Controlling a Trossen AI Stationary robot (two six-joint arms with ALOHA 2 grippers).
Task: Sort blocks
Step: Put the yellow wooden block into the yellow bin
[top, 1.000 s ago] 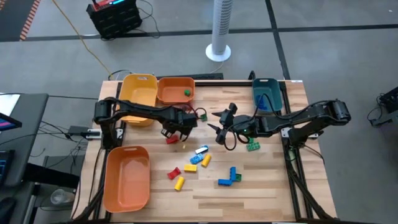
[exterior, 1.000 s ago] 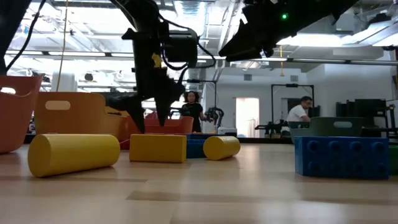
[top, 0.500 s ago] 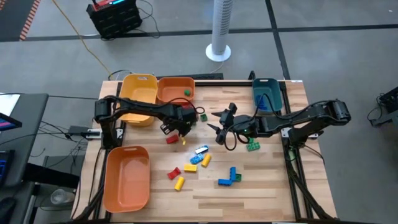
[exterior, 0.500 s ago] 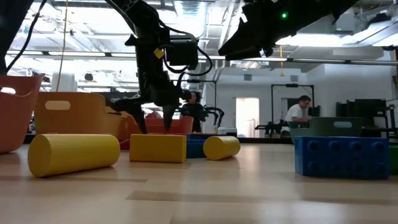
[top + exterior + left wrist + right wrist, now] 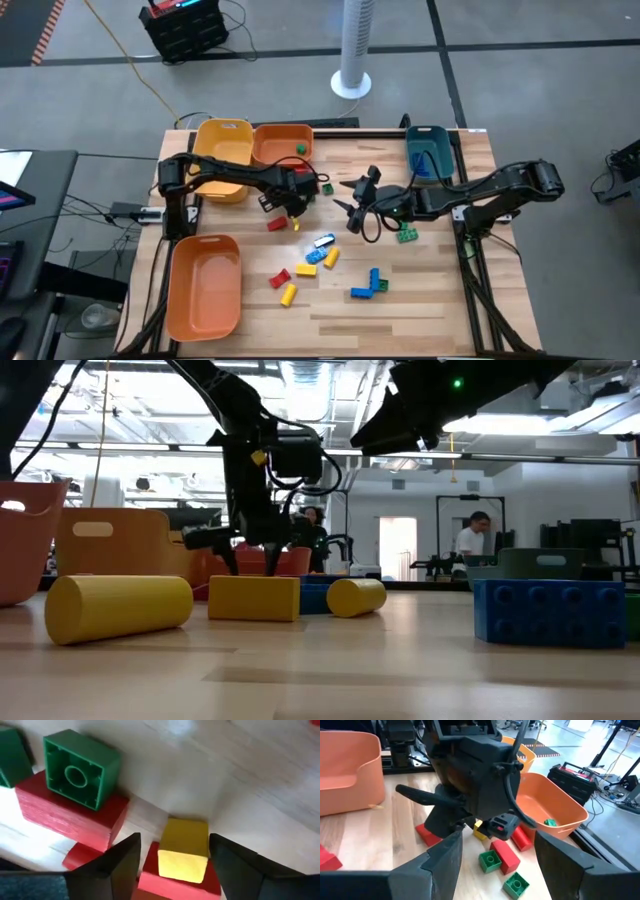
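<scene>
Pale wood bench (image 5: pixel 430 300), blocks (image 5: pixel 325 262) scattered mid-surface. Left claw (image 5: pixel 172 865) spread around a yellow block (image 5: pixel 183 850); right claw (image 5: pixel 352 205) spread, hovering. Grey floor (image 5: pixel 520 80), white fan pole (image 5: pixel 353 50) behind.

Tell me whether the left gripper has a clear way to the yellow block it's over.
Probably yes: the left gripper straddles the yellow block, fingers open on either side, nothing between. The red block lies underneath.

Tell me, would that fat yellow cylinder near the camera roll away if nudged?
Probably. The yellow cylinder lies on its round side on the smooth wooden table, so a sideways nudge should roll it. It looks like rigid, likely light plastic, so it shouldn't bend. Pushed end-on, it would more likely slide.
</scene>
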